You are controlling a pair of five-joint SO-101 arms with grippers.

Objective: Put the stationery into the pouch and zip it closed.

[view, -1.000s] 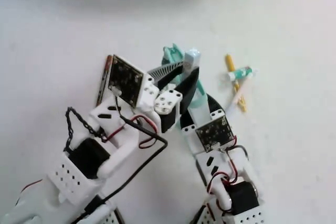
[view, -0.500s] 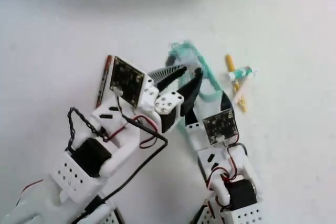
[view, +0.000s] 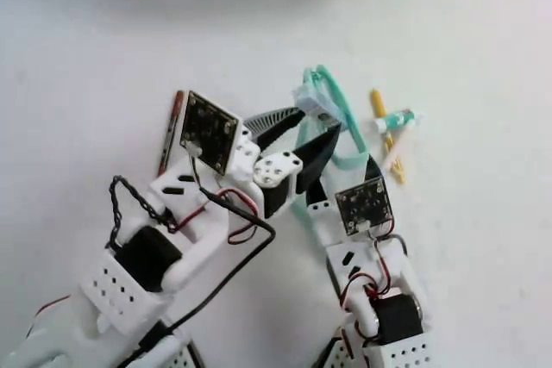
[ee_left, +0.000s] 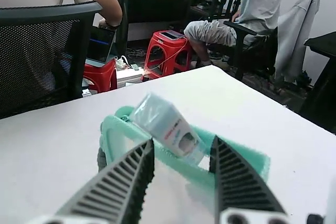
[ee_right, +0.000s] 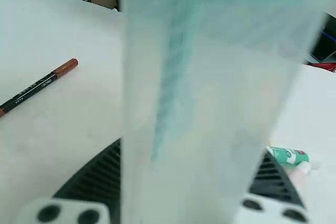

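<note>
Right gripper (view: 345,157) is clamped on the teal pouch (view: 332,109): you can see the fabric pinched between its jaws. Left gripper (view: 293,131) sits just beside the pouch's rim, jaws apart. A small white block (view: 312,101) rests on that rim, between the tips. A dark pencil (view: 170,131) lies well apart from the pouch, on the left arm's side. A yellow pencil (view: 385,140) and a green-and-white tube (view: 395,121) lie near the pouch on its other side.
</note>
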